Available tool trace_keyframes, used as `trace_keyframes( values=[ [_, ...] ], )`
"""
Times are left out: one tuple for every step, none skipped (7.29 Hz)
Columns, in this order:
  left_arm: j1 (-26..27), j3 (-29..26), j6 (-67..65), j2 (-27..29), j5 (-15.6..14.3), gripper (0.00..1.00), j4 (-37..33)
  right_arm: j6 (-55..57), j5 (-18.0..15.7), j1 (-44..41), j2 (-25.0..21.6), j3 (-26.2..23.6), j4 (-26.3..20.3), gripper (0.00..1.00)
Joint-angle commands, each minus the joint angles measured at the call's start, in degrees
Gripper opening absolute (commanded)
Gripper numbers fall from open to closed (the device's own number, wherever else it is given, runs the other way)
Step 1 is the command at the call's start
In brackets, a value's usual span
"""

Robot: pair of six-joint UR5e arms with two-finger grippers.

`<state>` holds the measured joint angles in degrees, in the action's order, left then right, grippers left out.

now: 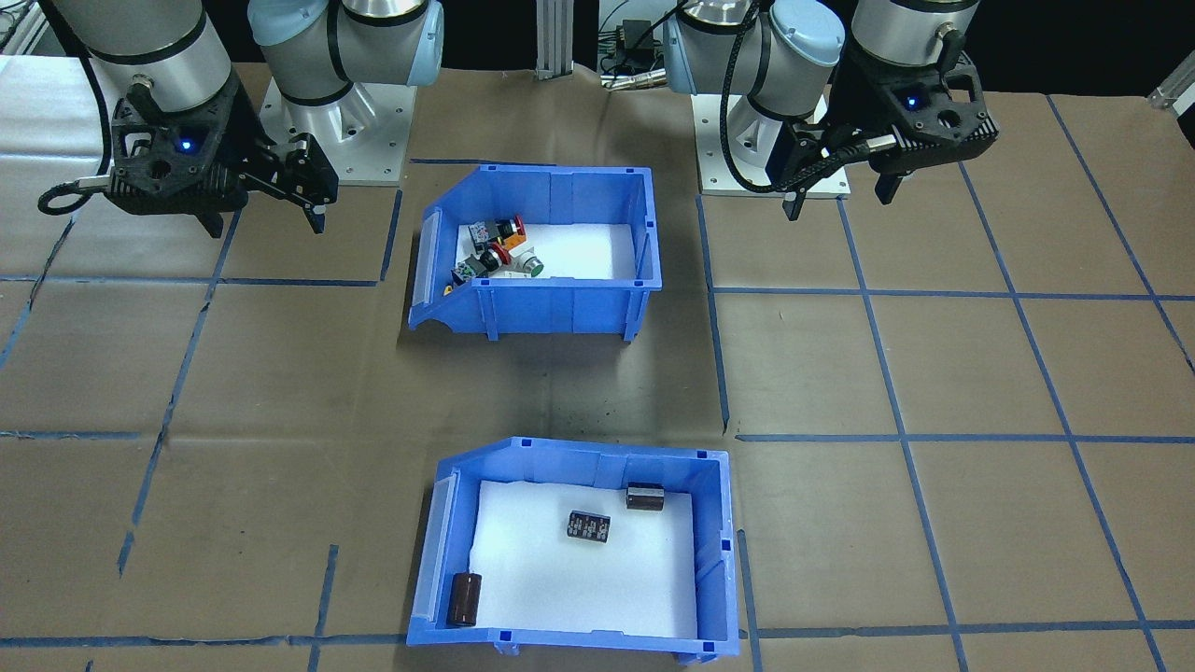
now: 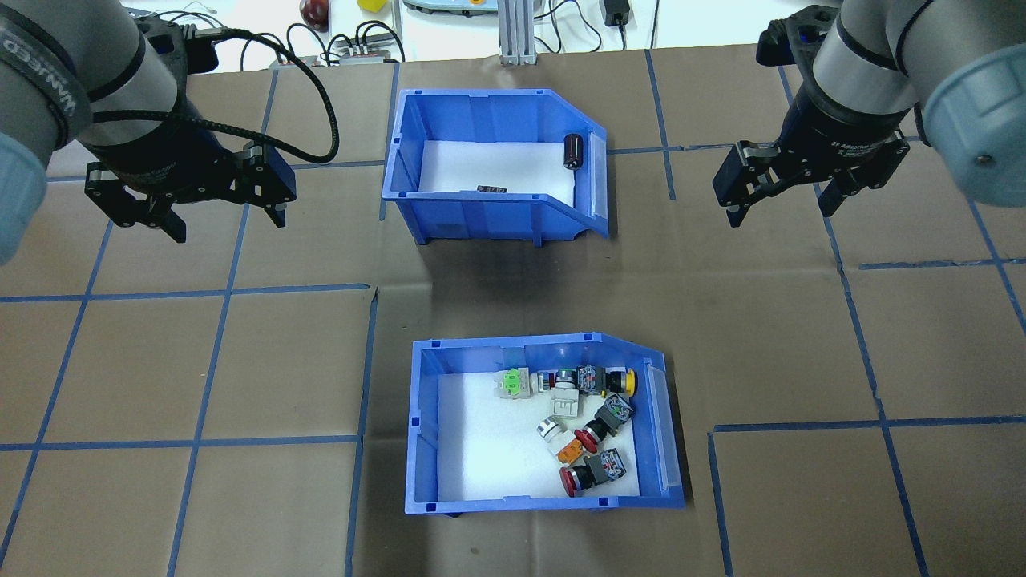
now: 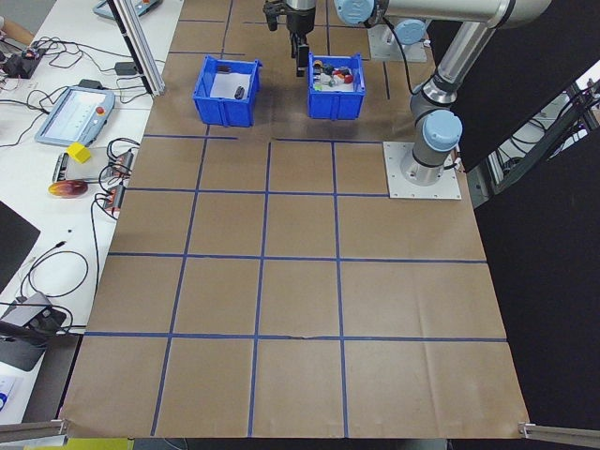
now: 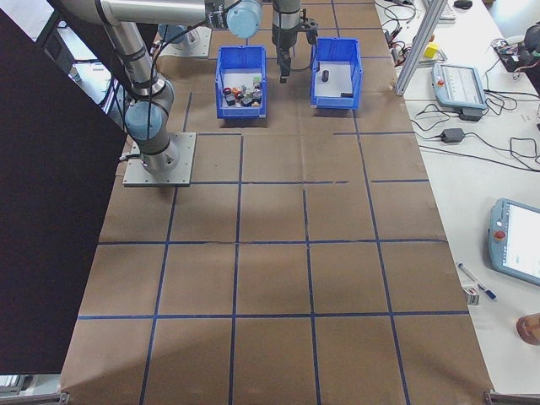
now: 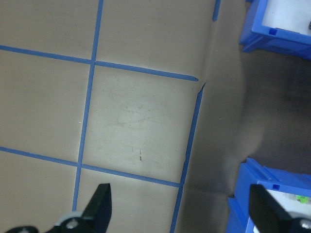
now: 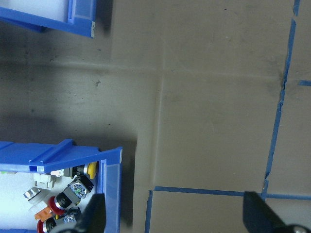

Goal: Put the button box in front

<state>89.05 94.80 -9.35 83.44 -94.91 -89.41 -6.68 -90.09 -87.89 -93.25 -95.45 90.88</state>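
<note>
The button box point(image 2: 422, 425) is a blue open-top bin with white foam and red, yellow, orange and green push buttons point(image 2: 589, 425). It stands on the robot's side of the table, mid-width, also seen in the front-facing view point(image 1: 560, 310) and at the edges of both wrist views point(image 5: 262, 191) point(image 6: 63, 153). My left gripper point(image 2: 228, 224) hangs open and empty above the paper, well to the left of the bins. My right gripper point(image 2: 780, 214) hangs open and empty to their right. Neither touches a bin.
A second blue bin point(image 2: 481, 218) with dark cylinders point(image 2: 573, 151) stands beyond the button box, on the far side. Brown paper with a blue tape grid covers the table. An aluminium post point(image 2: 513, 32) and cables line the far edge. The arm bases point(image 1: 345, 131) flank the button box.
</note>
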Motion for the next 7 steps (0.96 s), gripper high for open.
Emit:
trace_keyframes(
  values=[
    [0.1, 0.0, -0.2, 0.1, 0.1, 0.99, -0.1, 0.0, 0.0, 0.0, 0.0, 0.0, 0.0, 1.0],
    [0.0, 0.0, -0.2, 0.2, 0.1, 0.99, 0.0, 0.0, 0.0, 0.0, 0.1, 0.0, 0.0, 1.0],
    [0.0, -0.1, -0.3, 0.1, 0.1, 0.99, 0.0, -0.2, -0.2, 0.0, -0.1, 0.1, -0.3, 1.0],
    [0.0, 0.0, -0.5, 0.1, 0.2, 0.99, -0.1, -0.2, -0.3, 0.0, -0.3, 0.0, -0.5, 1.0],
    [0.0, 0.1, -0.6, 0.2, 0.3, 0.99, 0.3, -0.2, -0.3, 0.0, -0.4, 0.2, -3.4, 1.0],
    [0.1, 0.1, -0.7, 0.6, 0.5, 0.99, 0.7, -0.2, -0.3, 0.0, -0.1, 0.3, -5.1, 1.0],
    [0.1, 0.8, -4.3, -0.4, 3.9, 0.99, 0.7, -1.8, 0.0, -0.2, 0.5, 0.6, -4.5, 1.0]
  ],
)
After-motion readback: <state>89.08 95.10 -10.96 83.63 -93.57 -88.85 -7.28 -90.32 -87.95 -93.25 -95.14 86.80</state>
